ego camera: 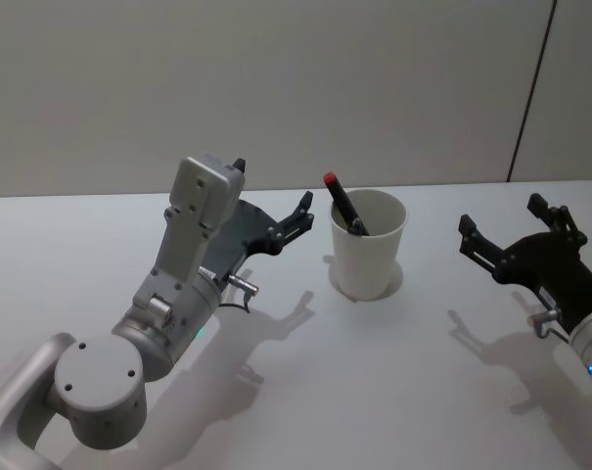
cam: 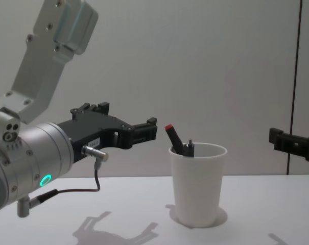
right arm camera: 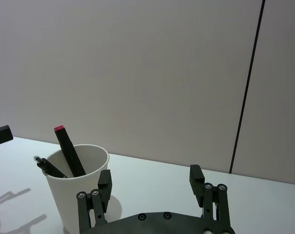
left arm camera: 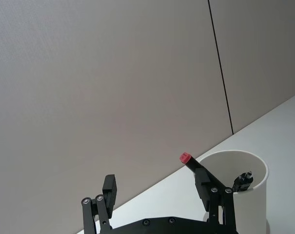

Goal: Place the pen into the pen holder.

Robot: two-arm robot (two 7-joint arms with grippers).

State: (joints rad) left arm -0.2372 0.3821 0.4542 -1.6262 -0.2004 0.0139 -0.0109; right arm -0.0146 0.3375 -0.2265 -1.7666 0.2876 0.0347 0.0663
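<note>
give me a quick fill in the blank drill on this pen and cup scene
1. The pen with the red end stands inside the white ____.
2. The left gripper is ____ and holds nothing.
3. The right gripper is on the cup's ____ side.
4. The pen holder stands ____ on the table.

Missing words: cup; open; right; upright

You have a plain white table [ego camera: 403,392] across the whole near ground, its surface matte and marked by soft grey shadows. Behind its far edge stands a pale grey-beige wall [ego camera: 276,88], smooth and unadorned. A thin dark vertical seam [ego camera: 532,88] splits that wall toward your right side, running down to the table line; you see the same seam [right arm camera: 246,87] in the right wrist view and again in the chest view [cam: 296,76].
</note>
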